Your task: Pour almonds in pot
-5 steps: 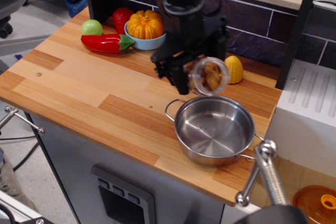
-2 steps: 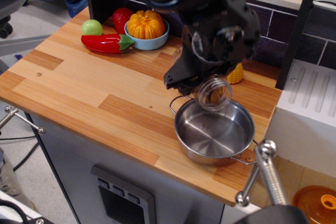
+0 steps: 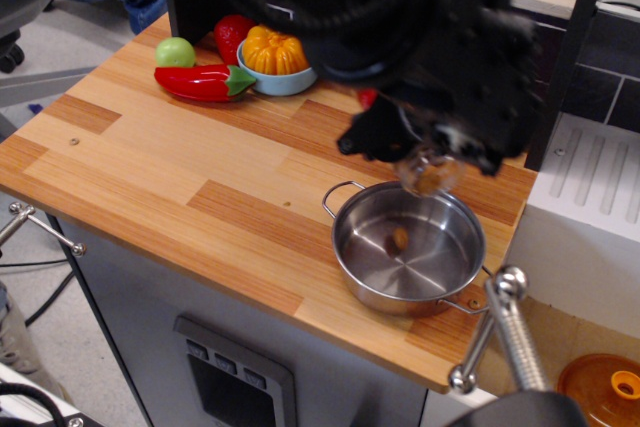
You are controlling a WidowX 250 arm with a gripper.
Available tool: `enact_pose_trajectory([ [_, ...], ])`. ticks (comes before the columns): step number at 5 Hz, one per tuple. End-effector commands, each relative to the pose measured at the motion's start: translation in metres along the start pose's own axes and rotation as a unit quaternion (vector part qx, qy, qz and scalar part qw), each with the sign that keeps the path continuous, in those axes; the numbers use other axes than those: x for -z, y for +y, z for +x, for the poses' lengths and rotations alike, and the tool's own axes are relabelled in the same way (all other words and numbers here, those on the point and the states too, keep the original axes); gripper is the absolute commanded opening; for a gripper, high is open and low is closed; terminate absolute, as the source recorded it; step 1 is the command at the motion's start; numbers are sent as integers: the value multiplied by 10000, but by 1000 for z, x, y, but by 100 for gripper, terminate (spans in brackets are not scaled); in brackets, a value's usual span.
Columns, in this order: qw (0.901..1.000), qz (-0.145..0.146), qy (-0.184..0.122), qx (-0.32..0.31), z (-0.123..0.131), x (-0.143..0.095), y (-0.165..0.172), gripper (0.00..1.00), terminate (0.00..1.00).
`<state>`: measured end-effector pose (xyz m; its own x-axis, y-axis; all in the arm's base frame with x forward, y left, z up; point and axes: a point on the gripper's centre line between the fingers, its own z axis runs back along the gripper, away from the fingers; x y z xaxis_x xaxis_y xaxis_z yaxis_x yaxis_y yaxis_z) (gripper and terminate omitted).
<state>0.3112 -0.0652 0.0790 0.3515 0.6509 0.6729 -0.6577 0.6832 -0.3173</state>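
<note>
The shiny steel pot (image 3: 452,277) stands on the wooden counter near the front right corner. My black gripper (image 3: 425,142) is above its far rim, shut on the clear jar (image 3: 430,175), which is tipped mouth-down over the pot. Brown almonds (image 3: 432,180) show at the jar's mouth, and a couple of almonds (image 3: 397,241) are in or just above the pot's bottom. My arm is blurred and hides the jar's label and most of its body.
A light blue bowl (image 3: 284,80) with an orange pumpkin (image 3: 273,49), a red pepper (image 3: 202,81), a green fruit (image 3: 175,52) and a red fruit (image 3: 230,35) sit at the back left. A metal post (image 3: 505,332) stands at the front right. The counter edge runs beside the pot.
The arm moved right and rolled over, tipping the jar from sideways to mouth-down over the pot. Almonds have dropped into the pot, which was empty before. The corn piece is now hidden.
</note>
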Motion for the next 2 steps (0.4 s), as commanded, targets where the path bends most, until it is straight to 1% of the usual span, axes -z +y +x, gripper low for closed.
enact_pose_trajectory([
  [1, 9986, -322, -389, 179, 13, 0, -1, 0, 0],
  [2, 9912, -761, -814, 708, 4, 1, 7, 0, 0],
])
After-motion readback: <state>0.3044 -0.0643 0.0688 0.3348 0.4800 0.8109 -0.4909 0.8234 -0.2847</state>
